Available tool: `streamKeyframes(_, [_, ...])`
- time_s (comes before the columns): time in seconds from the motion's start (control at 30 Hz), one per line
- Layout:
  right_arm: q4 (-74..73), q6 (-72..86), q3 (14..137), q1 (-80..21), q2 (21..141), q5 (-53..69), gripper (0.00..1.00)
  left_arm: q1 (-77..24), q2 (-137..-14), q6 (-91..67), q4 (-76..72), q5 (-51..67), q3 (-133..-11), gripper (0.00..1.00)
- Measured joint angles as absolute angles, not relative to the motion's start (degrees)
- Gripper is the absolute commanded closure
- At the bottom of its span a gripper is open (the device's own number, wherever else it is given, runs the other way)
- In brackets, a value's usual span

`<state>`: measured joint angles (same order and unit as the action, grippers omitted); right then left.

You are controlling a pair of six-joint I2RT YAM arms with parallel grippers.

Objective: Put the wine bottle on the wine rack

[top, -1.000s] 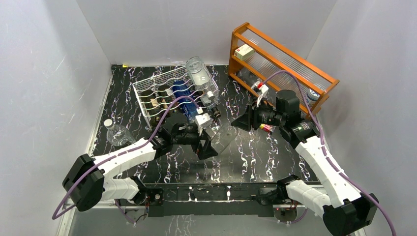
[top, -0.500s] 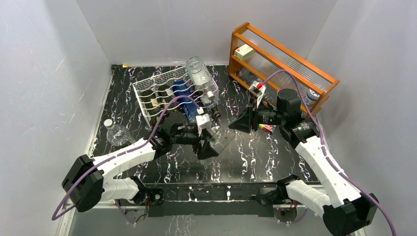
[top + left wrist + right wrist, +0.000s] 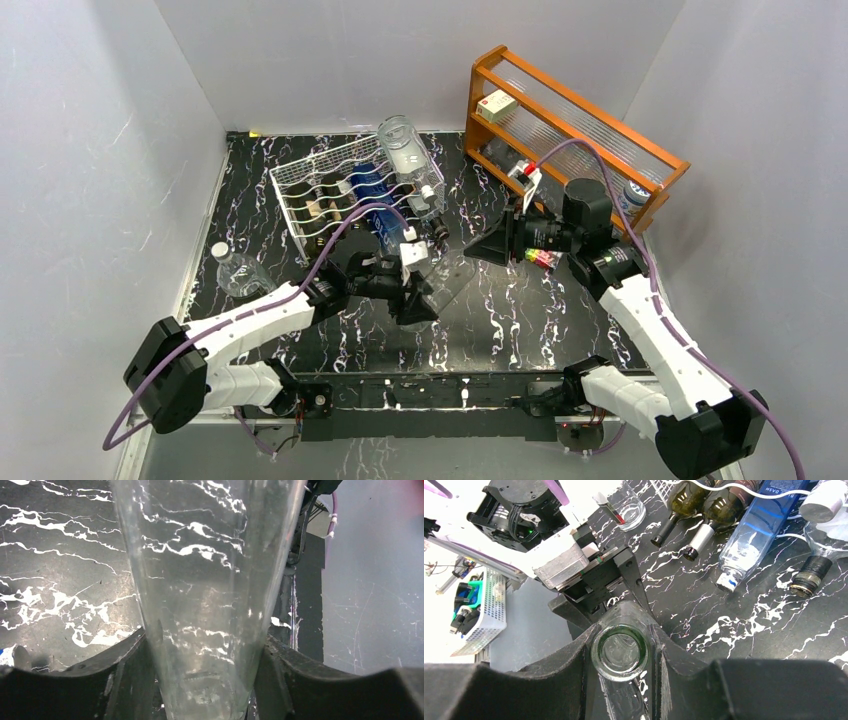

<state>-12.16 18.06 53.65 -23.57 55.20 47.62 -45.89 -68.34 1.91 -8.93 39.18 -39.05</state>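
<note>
Wine bottle [image 3: 207, 580]: clear glass, at centre of the top view, spanning the gap between the two arms. It looks lifted off the table [image 3: 520, 320]. It is not yet on the wine rack [image 3: 330, 190], which stands near, up and left of centre

Right end effector [image 3: 621, 636]: pinching the neck just under the mouth
Left end effector [image 3: 205, 652]: pads pressed to both sides of the body

Risks (judgement):
- Both ends clamped: any mismatch between the arms could twist or strain the glass
- Smooth glass: if one side lets go, the bottle may slip or swing down
- Rack tiers already carry dark bottles [image 3: 684, 500] and a blue bottle [image 3: 764, 520], necks pointing this way; a low approach could strike them or shove the light wire frame
- Free cradle: cannot tell from here
</note>
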Motion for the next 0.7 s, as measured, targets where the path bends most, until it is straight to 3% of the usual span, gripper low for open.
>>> streamKeyframes(0.07, [-11.99,18.46,53.65,-23.57,55.48,47.27,1.0,-45.89,-68.01,2.63,-8.58,38.61,-39.05,0.82])
streamKeyframes(0.1, [-11.81,18.52,53.67,-23.59,55.55,47.29,1.0,-45.89,-67.9,2.68,-8.45,38.48,-39.05,0.98])
streamKeyframes(0.13, [-11.7,18.52,53.67,-23.59,55.55,47.24,0.97,-45.89,-67.75,2.98,-8.34,38.35,-39.05,1.0])
streamKeyframes(0.33, [-11.99,16.99,54.39,-23.66,55.57,47.44,0.47,-45.91,-66.02,5.19,-7.46,35.57,-39.05,1.0])
streamKeyframes(0.5, [-15.0,15.64,56.23,-23.66,55.11,47.86,0.3,-45.89,-62.22,13.04,-6.94,30.26,-39.05,1.0])
streamKeyframes(0.7, [-20.23,12.23,59.7,-23.64,54.83,47.46,0.2,-45.82,-57.17,28.23,-5.58,22.28,-40.47,1.0])
